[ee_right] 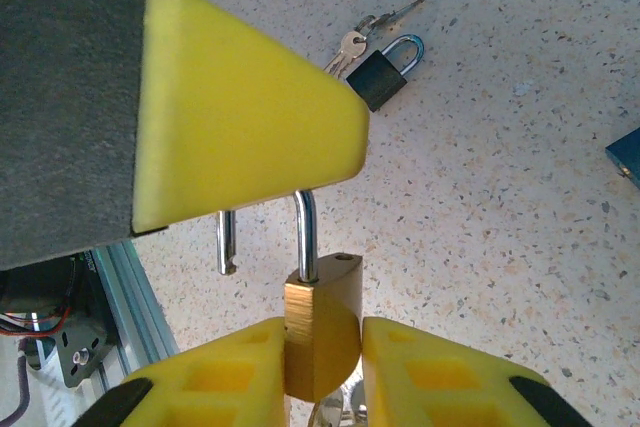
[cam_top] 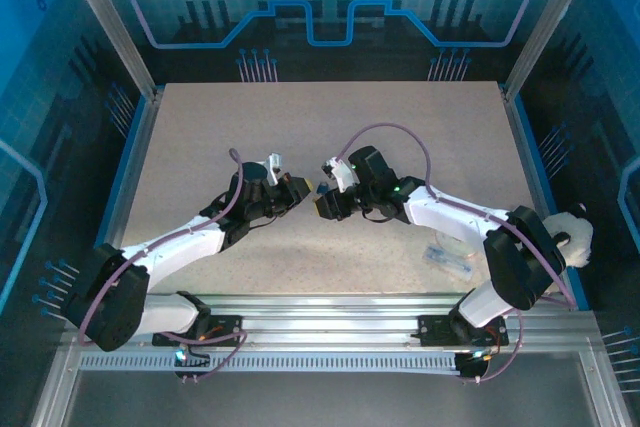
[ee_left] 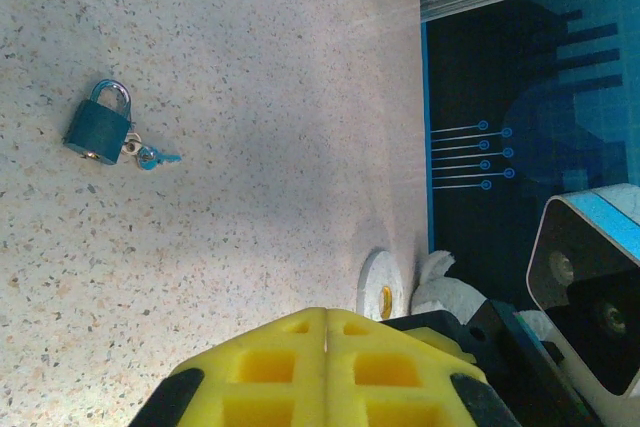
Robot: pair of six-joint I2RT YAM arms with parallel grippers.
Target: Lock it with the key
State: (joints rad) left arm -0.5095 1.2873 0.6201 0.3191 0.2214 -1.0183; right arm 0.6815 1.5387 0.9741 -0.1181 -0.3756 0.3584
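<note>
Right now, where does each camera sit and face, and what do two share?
Top external: above and behind the bases, looking down on the table, left arm and right arm.
Left wrist: on the left arm, facing the table past its shut left hand.
Right wrist: looks past the right hand, closed on a brass padlock.
Shared: all show the speckled table.

Brass padlock (ee_right: 320, 332) base in frame

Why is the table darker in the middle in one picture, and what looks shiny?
Left wrist view: a soft grey shadow runs diagonally across the table, right of the blue padlock. Right wrist view: the brass padlock has a bright glint on its shackle.
</note>
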